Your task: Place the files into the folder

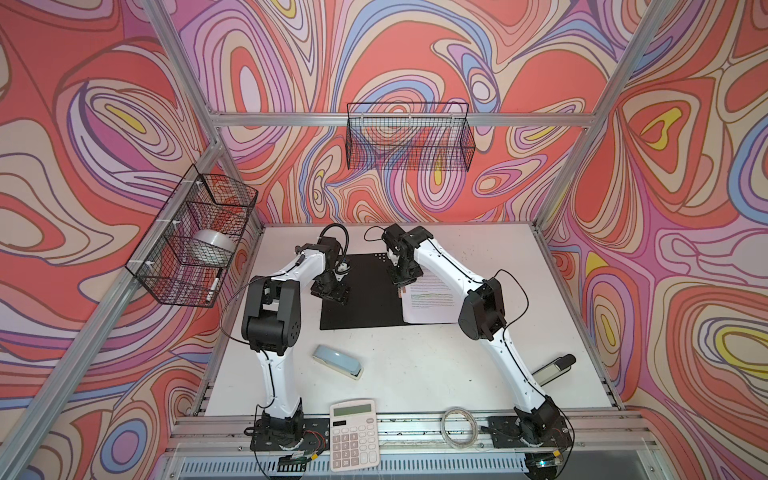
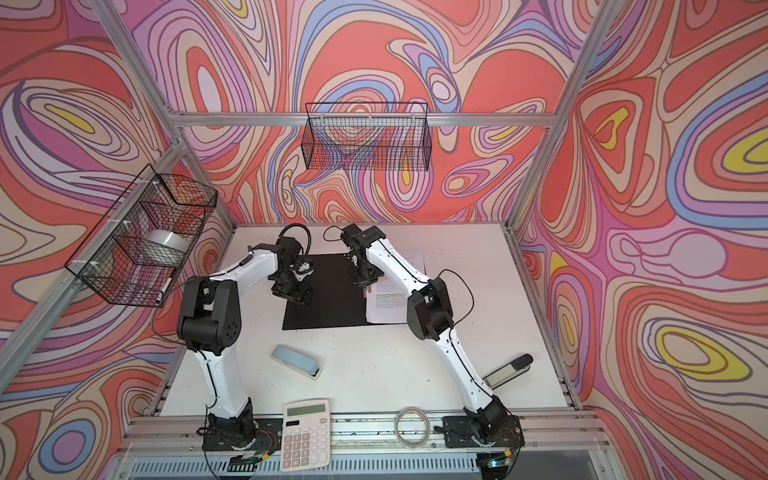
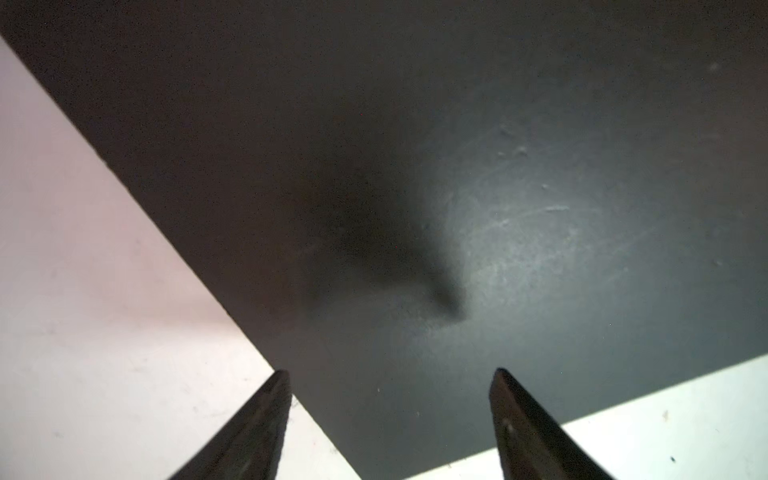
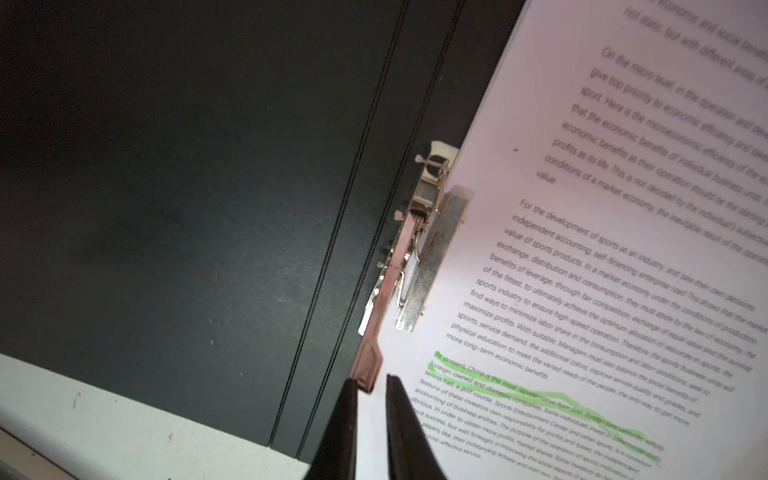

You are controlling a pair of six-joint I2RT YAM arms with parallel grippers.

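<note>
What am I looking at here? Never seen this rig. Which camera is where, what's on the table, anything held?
Two white robot arms stand at the front of a white table, each ending in a two-fingered tool. Two pictures look down on the whole scene, nearly alike; the other two come from a camera on each wrist.

The folder lies opened flat on the table, black inside up. The files lie on its right side, with a metal clip at their inner edge. A blue-grey stapler lies nearer the front; a calculator sits on the front rail.

The left tool is open over the folder's left edge, holding nothing. The right tool is almost shut, its tips at the end of the clip's lever; whether it pinches it I cannot tell.
</note>
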